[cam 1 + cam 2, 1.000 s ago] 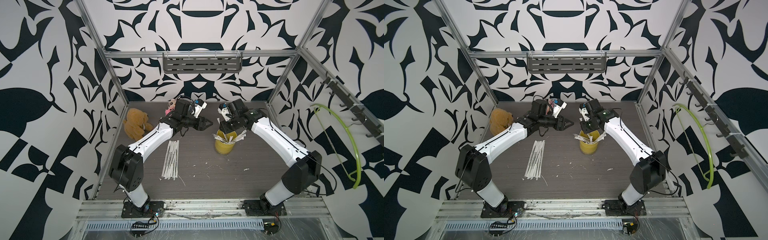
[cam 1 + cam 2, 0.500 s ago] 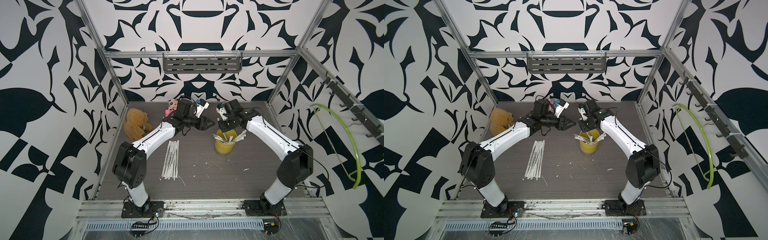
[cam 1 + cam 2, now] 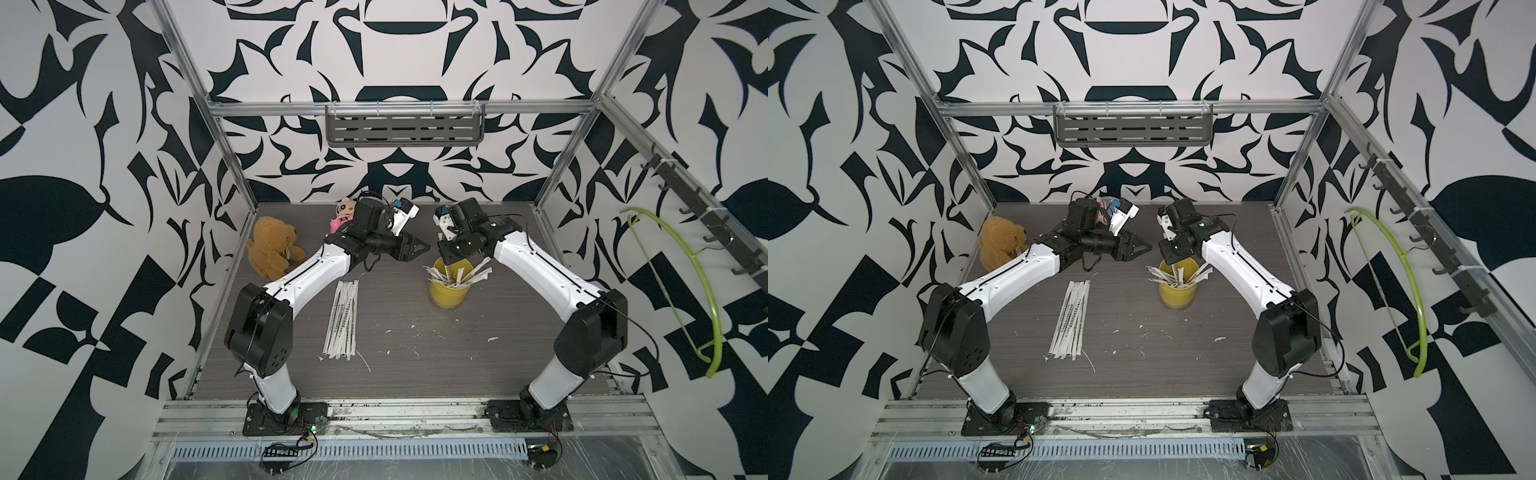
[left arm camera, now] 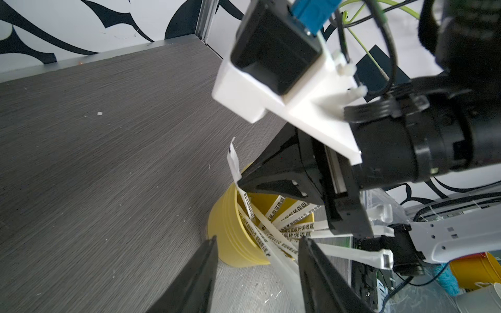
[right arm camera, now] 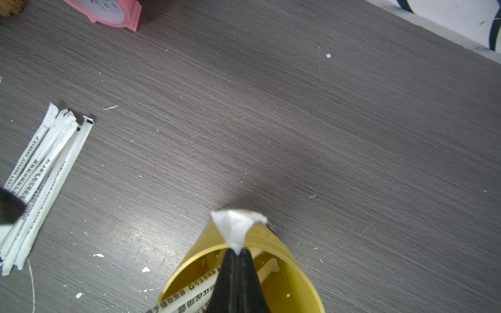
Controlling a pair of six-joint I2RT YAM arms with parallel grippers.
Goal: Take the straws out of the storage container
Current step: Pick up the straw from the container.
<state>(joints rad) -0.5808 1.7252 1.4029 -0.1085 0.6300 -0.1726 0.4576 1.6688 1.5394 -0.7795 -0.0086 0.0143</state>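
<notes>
The yellow storage container [image 3: 449,296] [image 3: 1177,298] stands right of the table's middle with several wrapped straws [image 3: 457,275] [image 3: 1183,276] fanning out of its mouth. My right gripper [image 5: 238,253] [image 3: 448,262] hangs over the container's mouth, shut on the white paper end of one straw [image 5: 235,225] [image 4: 232,162]. My left gripper [image 4: 257,271] [image 3: 422,247] is open, higher than the container's top and to its left, without touching it. Several more straws [image 3: 343,320] [image 5: 40,176] lie in a flat bundle on the table.
A brown teddy bear [image 3: 274,249] sits at the back left, with a pink alarm clock [image 3: 341,214] [image 5: 113,10] behind my left arm. Small white scraps [image 3: 492,339] dot the table in front of the container. A green hanger [image 3: 685,286] hangs on the right wall.
My right gripper's jaws have closed on a straw's end above the container, and the right arm's elbow has swung inward. The left gripper has barely moved.
</notes>
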